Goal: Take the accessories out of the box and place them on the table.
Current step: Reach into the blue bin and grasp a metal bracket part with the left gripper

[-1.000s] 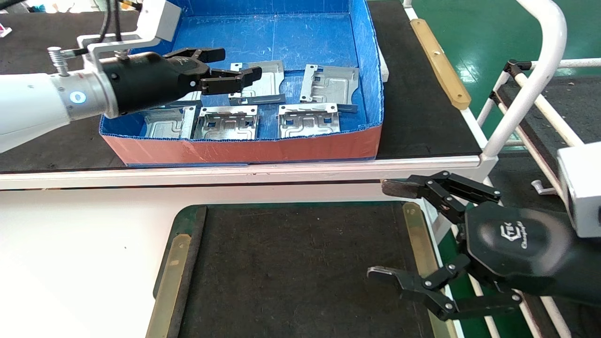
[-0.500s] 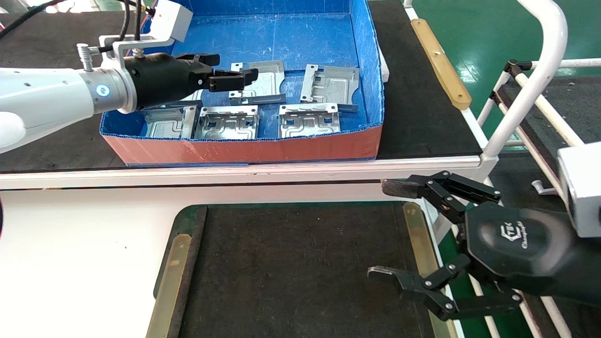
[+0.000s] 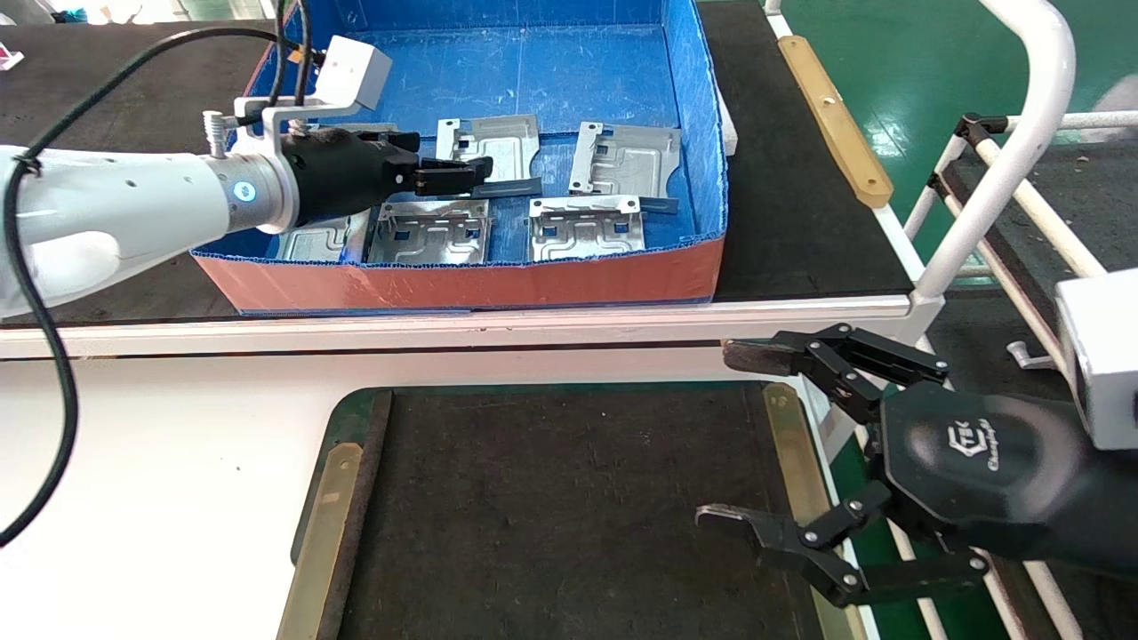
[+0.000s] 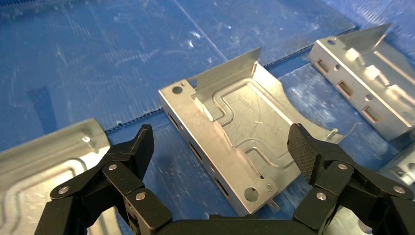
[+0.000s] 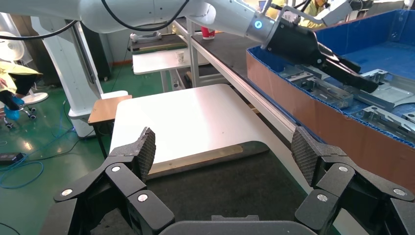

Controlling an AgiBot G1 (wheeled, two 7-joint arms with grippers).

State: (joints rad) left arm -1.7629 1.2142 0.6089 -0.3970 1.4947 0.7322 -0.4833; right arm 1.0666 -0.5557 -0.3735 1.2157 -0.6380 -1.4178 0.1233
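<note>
— Plates lie in the box (image 3: 462,284), is that right?

— Yes, six on its blue floor. Going left to right along the near wall: one (image 3: 313,240) partly under the left arm, one (image 3: 431,233) in the middle, one (image 3: 585,228) to the right. Behind them sit three more: one mostly hidden behind the left gripper, one (image 3: 489,147) at the left gripper's tips and one (image 3: 627,162) near the right wall.

— Where is the left gripper (image 3: 452,175)?

— Inside the box, low over the floor, reaching in from the left. From its wrist camera, its jaws stand wide apart on either side of that rear plate (image 4: 230,142), holding nothing; I cannot tell if a finger (image 4: 306,152) touches the metal.

— And the table (image 3: 551,516)?

— It is the black mat nearer the robot, with brass strips along both sides. No plate lies on it.

— The right gripper (image 3: 725,436)?

— Parked over the mat's right edge, spread wide, empty. Its wrist view shows the fingers (image 5: 308,156) far apart above the mat, with the box and left arm farther off.
</note>
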